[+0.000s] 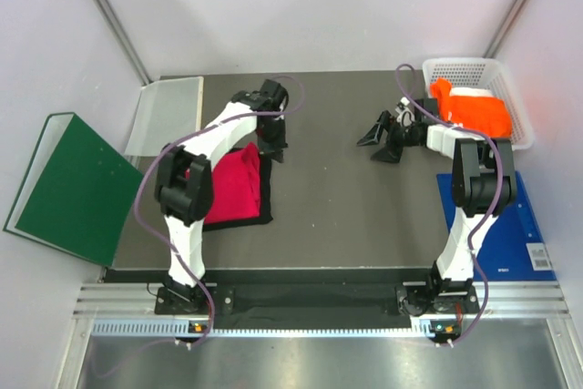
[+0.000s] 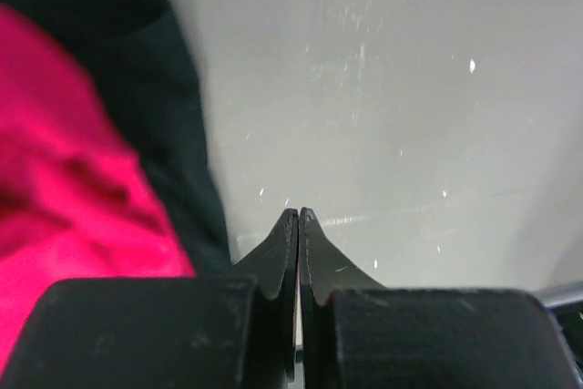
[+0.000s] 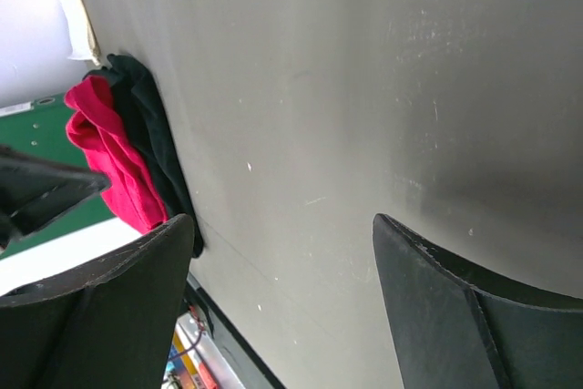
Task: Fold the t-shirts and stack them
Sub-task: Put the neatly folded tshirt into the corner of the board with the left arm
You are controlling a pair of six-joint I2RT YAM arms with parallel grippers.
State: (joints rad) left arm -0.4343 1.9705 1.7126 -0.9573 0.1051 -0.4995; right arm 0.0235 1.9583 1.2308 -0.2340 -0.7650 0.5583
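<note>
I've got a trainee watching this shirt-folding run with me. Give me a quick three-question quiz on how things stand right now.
1. True or false: the orange t-shirt lies in the white basket.
2. Multiple choice: how does the crimson-pink t-shirt lie relative to the black t-shirt? A on top of it; B underneath it; C well apart from it.
3. Short answer: which is open, the left tool or the right tool?

Key: 1 true. 2 A. 3 the right tool; the left is shut and holds nothing.
</note>
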